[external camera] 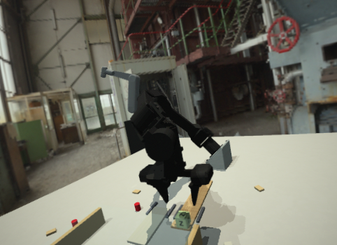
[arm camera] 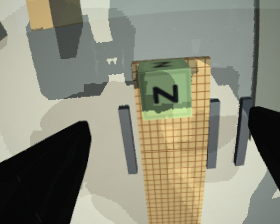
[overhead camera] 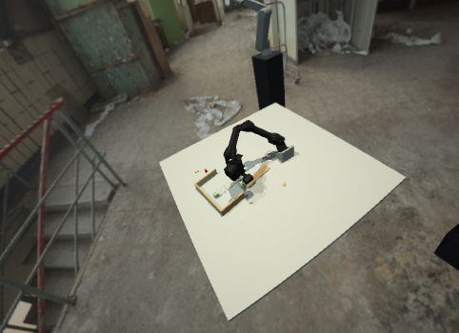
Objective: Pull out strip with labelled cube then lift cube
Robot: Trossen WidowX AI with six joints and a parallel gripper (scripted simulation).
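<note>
A green cube (overhead camera: 243,186) (external camera: 182,220) (arm camera: 166,95) with a dark letter, N or Z, sits on the far end of a tan strip with a grid pattern (overhead camera: 259,175) (external camera: 203,195) (arm camera: 175,165). The visible length of this strip shows no break. My gripper (external camera: 181,203) (arm camera: 169,123) is open and empty, above the strip and close to the cube. In the wrist view its fingertips stand well out to either side of strip and cube. A pale strip (external camera: 145,228) lies apart from the tan one, inside the walled area.
Low wooden walls (overhead camera: 207,197) (external camera: 82,227) edge the strip area. Short grey bars (external camera: 152,208) (arm camera: 128,140) stand beside the strips. Another green cube (overhead camera: 216,194) lies within the walls. A red cylinder (overhead camera: 206,170) (external camera: 137,206) and a small tan piece (overhead camera: 284,184) (external camera: 259,187) lie outside.
</note>
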